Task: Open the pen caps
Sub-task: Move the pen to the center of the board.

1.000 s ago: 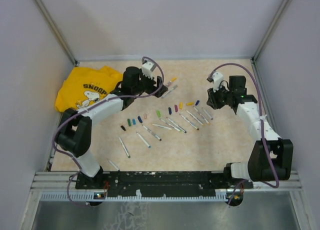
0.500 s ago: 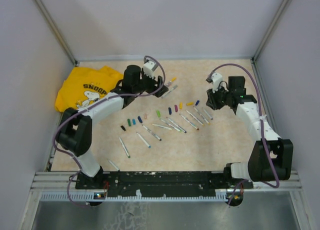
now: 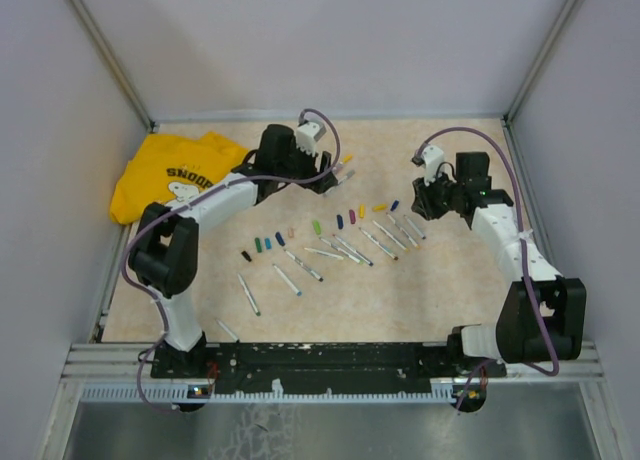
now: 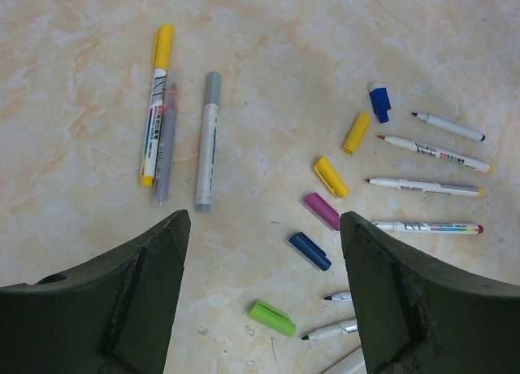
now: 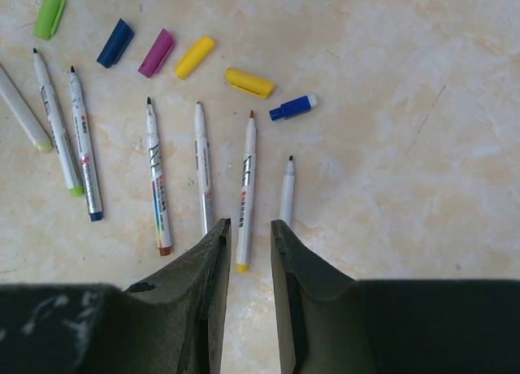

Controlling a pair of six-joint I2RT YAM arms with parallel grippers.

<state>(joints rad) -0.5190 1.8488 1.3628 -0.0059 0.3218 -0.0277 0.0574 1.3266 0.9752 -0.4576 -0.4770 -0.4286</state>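
Three pens with their pen caps still on lie side by side: a yellow-capped one point(image 4: 154, 106), a clear pinkish one point(image 4: 165, 146) and a grey one point(image 4: 207, 138). My left gripper point(image 4: 264, 219) hangs wide open above the table just short of them, nothing between its fingers. Loose pen caps lie nearby: green point(image 4: 272, 318), dark blue point(image 4: 309, 251), magenta point(image 4: 322, 210), two yellow point(image 4: 331, 176) and blue point(image 4: 379, 102). My right gripper point(image 5: 250, 222) hovers over uncapped pens point(image 5: 245, 187), its jaws a narrow gap apart and holding nothing.
A yellow Snoopy shirt point(image 3: 165, 175) lies at the back left. A row of loose caps point(image 3: 262, 245) and several uncapped pens point(image 3: 290, 278) spread across the middle of the table. Grey walls enclose the table on three sides.
The left arm has swung right and further back, towards the capped pens, and its jaws have narrowed a little. The right arm has not moved.
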